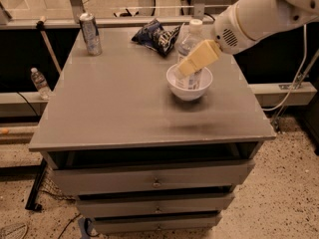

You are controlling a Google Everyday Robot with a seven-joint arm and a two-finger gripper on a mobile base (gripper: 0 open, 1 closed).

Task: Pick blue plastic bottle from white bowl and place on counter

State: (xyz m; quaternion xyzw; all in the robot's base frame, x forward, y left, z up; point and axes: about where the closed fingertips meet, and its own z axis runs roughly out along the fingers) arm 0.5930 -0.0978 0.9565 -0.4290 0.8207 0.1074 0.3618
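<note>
The blue plastic bottle [188, 43] stands upright in the white bowl [175, 86], its white cap on top. The bowl sits on the right half of the grey counter [119, 98]. My gripper [186, 67] comes in from the upper right on a white arm. Its tan end lies across the middle of the bottle, just above the bowl's rim, and hides part of the label. I cannot tell whether it touches the bottle.
A silver can [90, 33] stands at the counter's far left corner. A dark blue snack bag [157, 34] lies at the far edge, just behind the bottle. A small water bottle [39, 82] stands on a grey ledge to the left. Three drawers are below the counter.
</note>
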